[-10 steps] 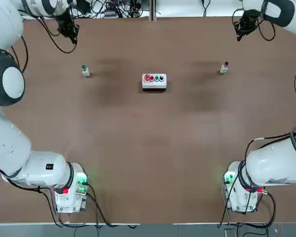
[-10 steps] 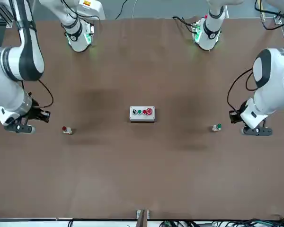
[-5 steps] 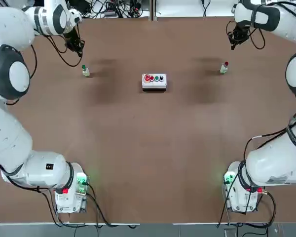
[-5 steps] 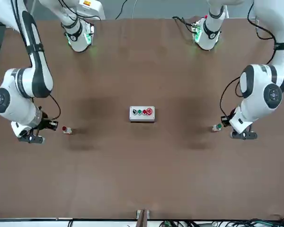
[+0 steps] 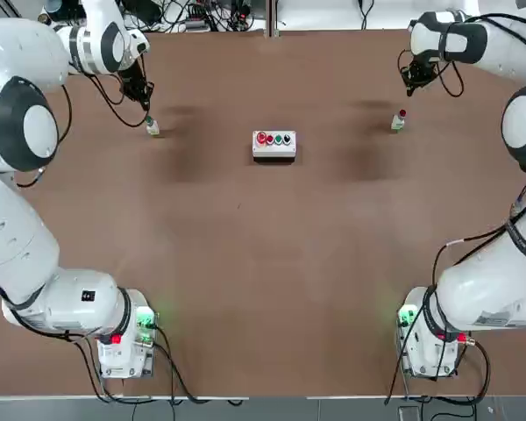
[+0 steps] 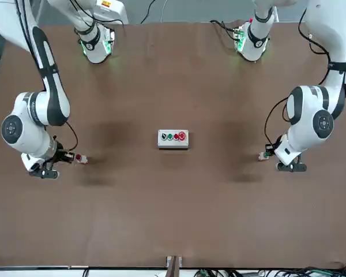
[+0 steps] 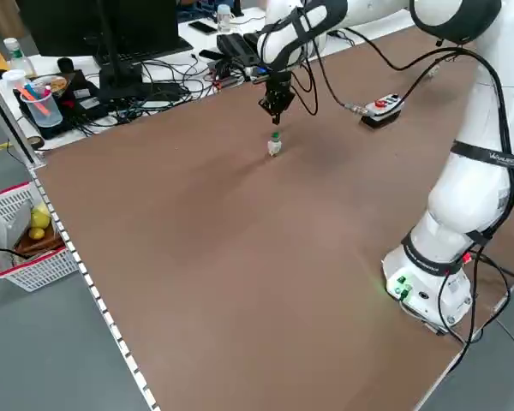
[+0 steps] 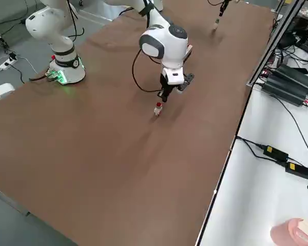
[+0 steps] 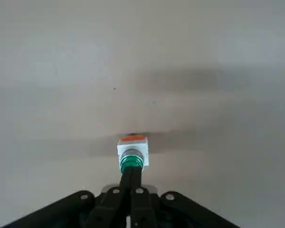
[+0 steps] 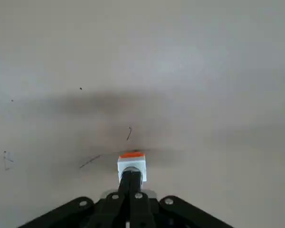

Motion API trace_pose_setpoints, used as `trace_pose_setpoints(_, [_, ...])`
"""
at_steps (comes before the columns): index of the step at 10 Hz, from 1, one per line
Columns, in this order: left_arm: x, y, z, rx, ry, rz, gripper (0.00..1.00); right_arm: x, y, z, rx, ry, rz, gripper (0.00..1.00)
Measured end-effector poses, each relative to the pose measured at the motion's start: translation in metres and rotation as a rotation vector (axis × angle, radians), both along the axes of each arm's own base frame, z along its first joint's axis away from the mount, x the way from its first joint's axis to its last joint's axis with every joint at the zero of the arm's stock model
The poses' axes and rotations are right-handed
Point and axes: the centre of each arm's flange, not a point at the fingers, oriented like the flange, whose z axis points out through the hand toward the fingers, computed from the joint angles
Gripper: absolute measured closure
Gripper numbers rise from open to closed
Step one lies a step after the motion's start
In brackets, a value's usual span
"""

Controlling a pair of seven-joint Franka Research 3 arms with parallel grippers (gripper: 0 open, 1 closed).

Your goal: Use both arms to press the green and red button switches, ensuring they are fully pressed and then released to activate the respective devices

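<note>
Change since earlier frame: I see both grippers closer to their switches than half a second ago; the switches have not shifted.
Table [image 5: 263, 263]: brown top, both arm bases at my near edge.
Button box [image 5: 274, 145]: white, mid-table, between the two switches and well apart from each.
Green button switch [image 5: 152, 128]: far left of the table, upright.
Left gripper [image 5: 145, 103]: directly over the green cap; fingers pressed together, tips at the cap in the left wrist view [image 9: 131, 178].
Red button switch [image 5: 398, 121]: far right of the table, upright.
Right gripper [image 5: 409, 83]: fingers pressed together, tips [image 10: 131, 183] covering the cap; I cannot tell contact.
</note>
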Motion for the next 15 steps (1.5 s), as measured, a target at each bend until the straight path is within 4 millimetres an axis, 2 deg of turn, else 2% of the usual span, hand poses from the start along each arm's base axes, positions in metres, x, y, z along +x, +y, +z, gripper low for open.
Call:
trace_pose_setpoints(5, [-0.003,0.001,-0.027,0.001,0.018,0.002,0.99,-0.01,0.001,-0.02,0.003,0.01,0.014,0.99])
trace_pose_setpoints(15, [-0.004,0.002,-0.035,0.0,-0.005,0.004,0.99,-0.006,0.0,-0.035,0.005,-0.013,0.016,0.99])
